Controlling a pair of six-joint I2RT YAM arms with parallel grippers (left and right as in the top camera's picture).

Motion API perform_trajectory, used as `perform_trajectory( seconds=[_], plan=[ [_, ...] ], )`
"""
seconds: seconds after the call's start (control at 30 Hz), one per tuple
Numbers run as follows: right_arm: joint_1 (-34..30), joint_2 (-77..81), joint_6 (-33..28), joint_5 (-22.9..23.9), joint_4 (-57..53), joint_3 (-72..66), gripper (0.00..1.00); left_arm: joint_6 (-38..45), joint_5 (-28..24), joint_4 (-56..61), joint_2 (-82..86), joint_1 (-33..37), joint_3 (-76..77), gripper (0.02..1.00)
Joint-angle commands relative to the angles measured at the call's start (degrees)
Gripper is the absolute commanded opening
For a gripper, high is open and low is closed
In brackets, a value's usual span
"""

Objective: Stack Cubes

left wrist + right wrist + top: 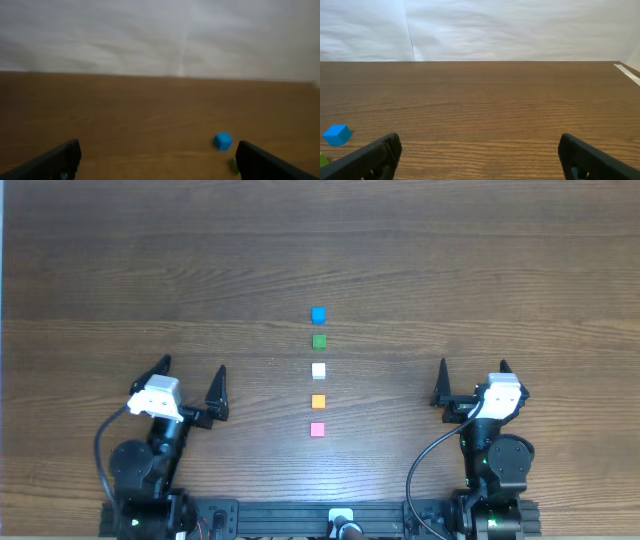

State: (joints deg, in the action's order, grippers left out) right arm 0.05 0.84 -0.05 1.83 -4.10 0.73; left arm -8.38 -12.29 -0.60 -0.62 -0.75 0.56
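blue cube to pink cube: gapped row at table centre, likely leaving finger room | left gripper, right gripper: both released, empty, flanking the row

1 overhead, 2 low wrist views

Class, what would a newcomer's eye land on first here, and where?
A straight line of five small cubes runs down the middle of the table: blue cube, green cube, white cube, orange cube, pink cube nearest the arms. The left hand and right hand flank it, both open.
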Motion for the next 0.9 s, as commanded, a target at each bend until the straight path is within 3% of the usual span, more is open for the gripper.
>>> perform_trajectory(
  seconds=[0.03,0.27,0.37,0.4,0.47,0.6,0.73,0.9],
  plan=[
    [0.37,-0.55,-0.24,-0.70,-0.02,-0.44,0.993,-9.22,-10.73,3.21,0.24,-0.26,1.99,0.998],
    [0.37,-0.55,-0.24,-0.72,-0.02,-0.44,0.993,-15.30,-28.04,-0.17,-5.11,-2.71,12.41,0.993],
    [0.37,-0.55,-0.24,-0.72,-0.02,-0.44,0.993,-15.28,-32.28,-7.85,-10.58,-4.17,19.39,0.996],
    [0.37,-0.55,-0.24,-0.70,-0.02,-0.44,0.991,-15.10,-32.63,-17.53,-15.63,-5.27,26.14,0.961],
    [0.37,-0.55,-0.24,-0.72,-0.02,-0.44,0.991,-13.94,-29.33,-32.06,-23.10,-7.17,35.82,0.897],
    [0.37,-0.55,-0.24,-0.70,-0.02,-0.44,0.991,-13.99,-20.59,-47.04,-33.29,-11.78,47.63,0.904],
    [0.37,-0.55,-0.24,-0.72,-0.02,-0.44,0.991,-15.76,-14.99,-48.94,-40.04,-18.43,53.16,0.936],
    [0.37,-0.55,-0.24,-0.72,-0.02,-0.44,0.991,-25.75,-1.99,-47.65,-48.85,-31.34,54.49,0.996]
  ],
)
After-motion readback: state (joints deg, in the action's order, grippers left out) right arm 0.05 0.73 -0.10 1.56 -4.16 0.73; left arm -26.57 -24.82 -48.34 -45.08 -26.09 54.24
